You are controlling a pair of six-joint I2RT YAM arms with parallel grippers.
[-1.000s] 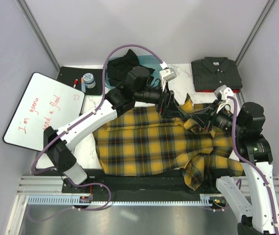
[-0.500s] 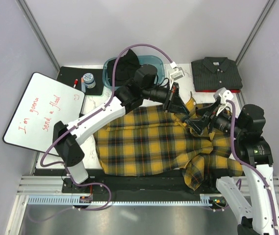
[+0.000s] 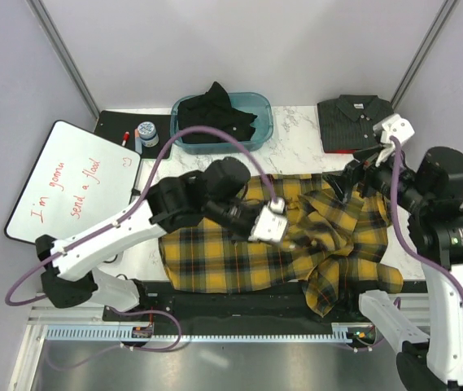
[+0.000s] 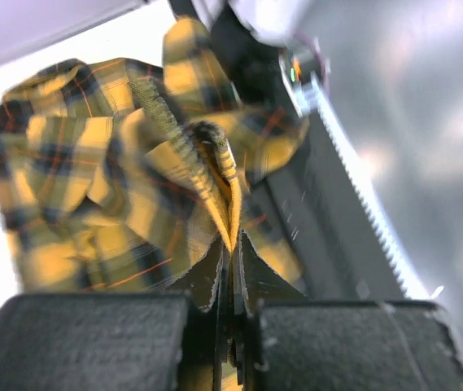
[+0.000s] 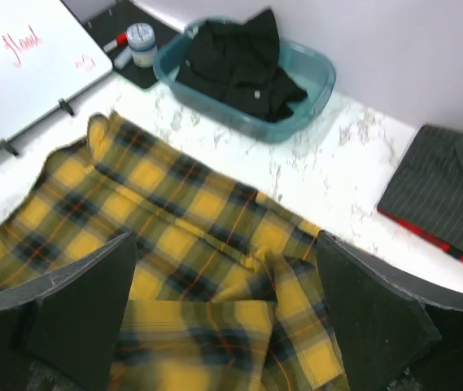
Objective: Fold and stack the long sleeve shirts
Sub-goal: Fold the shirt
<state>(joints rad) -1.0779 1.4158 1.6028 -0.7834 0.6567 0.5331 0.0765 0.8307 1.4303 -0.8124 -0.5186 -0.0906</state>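
The yellow-and-black plaid shirt (image 3: pixel 215 261) lies spread and rumpled over the near half of the table. My left gripper (image 3: pixel 290 238) hangs over its middle right, shut on a pinched fold of plaid fabric (image 4: pixel 215 175); the left gripper (image 4: pixel 231 252) has cloth right between its tips. My right gripper (image 3: pixel 351 181) hovers open above the shirt's far right edge, and nothing sits between the right gripper (image 5: pixel 223 240) fingers above the plaid shirt (image 5: pixel 174 220). The dark charcoal shirt (image 3: pixel 357 122) lies folded at the back right. The black shirt (image 3: pixel 215 114) is bunched in a teal bin (image 3: pixel 264 110).
A whiteboard (image 3: pixel 72 183) with red writing lies at the left. A black tray (image 3: pixel 113 126) behind it holds a marker and a small jar (image 3: pixel 146 133). A black rail (image 3: pixel 215 303) runs along the near table edge. Grey walls close in the sides.
My left gripper moved open from the far edge toward the near middle and shut on the plaid fabric there. My right gripper opened, let go of the fabric and pulled back to the far right.
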